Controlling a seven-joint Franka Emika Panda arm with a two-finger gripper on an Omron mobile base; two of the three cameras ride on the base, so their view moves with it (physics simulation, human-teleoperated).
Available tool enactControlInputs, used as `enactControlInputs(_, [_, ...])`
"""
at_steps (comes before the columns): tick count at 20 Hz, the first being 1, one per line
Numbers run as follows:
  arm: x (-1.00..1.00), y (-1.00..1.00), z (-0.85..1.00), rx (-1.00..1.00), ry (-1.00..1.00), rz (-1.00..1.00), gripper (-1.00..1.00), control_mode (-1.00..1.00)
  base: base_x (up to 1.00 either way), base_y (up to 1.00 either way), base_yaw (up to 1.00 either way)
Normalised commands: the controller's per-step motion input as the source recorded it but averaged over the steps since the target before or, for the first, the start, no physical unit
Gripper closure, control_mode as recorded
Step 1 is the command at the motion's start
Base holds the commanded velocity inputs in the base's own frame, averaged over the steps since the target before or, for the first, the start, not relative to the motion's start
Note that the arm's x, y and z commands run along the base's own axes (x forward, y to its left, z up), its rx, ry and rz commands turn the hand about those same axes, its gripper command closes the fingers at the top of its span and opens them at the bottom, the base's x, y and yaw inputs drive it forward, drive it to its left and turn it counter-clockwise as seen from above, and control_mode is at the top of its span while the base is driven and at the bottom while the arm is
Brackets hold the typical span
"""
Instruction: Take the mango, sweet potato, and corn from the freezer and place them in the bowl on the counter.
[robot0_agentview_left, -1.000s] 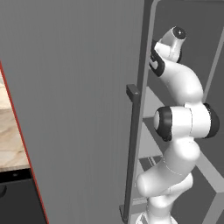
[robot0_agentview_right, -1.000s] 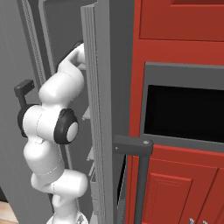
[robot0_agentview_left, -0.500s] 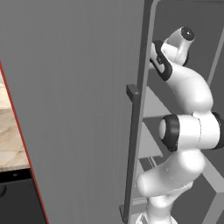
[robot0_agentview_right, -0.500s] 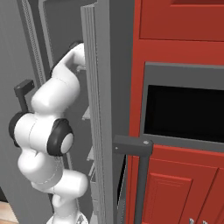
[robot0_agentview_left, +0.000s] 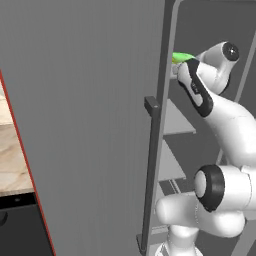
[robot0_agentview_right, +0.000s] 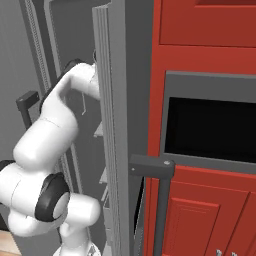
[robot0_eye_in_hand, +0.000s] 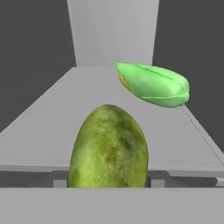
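Pincer state unclear, fingertips hidden behind one mottled olive-green oval mango (robot0_eye_in_hand: 108, 147) between them, in front of the tall grey freezer (robot0_agentview_left: 90, 125) shelf. One bright green husked corn cob (robot0_eye_in_hand: 154, 84) lies just beyond it. Since a second ago, arm has pulled back, elbow lower.

Left base view: from behind my arm's left, facing the freezer (robot0_agentview_left: 100, 125) door's outer face.
Right base view: from my arm's right, along the other door's edge.
Hand view: close, looking along a freezer shelf (robot0_eye_in_hand: 52, 131).
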Motion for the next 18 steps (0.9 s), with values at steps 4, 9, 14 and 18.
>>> enactControlInputs(4, [-0.75,0.18,0.43,-0.05,0.00,0.00,1.00,-1.00,0.00,0.00,0.00])
enactControlInputs(9, [-0.79,0.04,0.45,-0.01,0.00,0.00,1.00,-1.00,0.00,0.00,0.00])
enactControlInputs(14, [-0.71,0.05,0.49,-0.01,0.00,0.00,1.00,-1.00,0.00,0.00,0.00])
enactControlInputs(18, [-0.87,0.26,0.06,-0.04,0.00,0.00,1.00,-1.00,0.00,0.00,0.00])
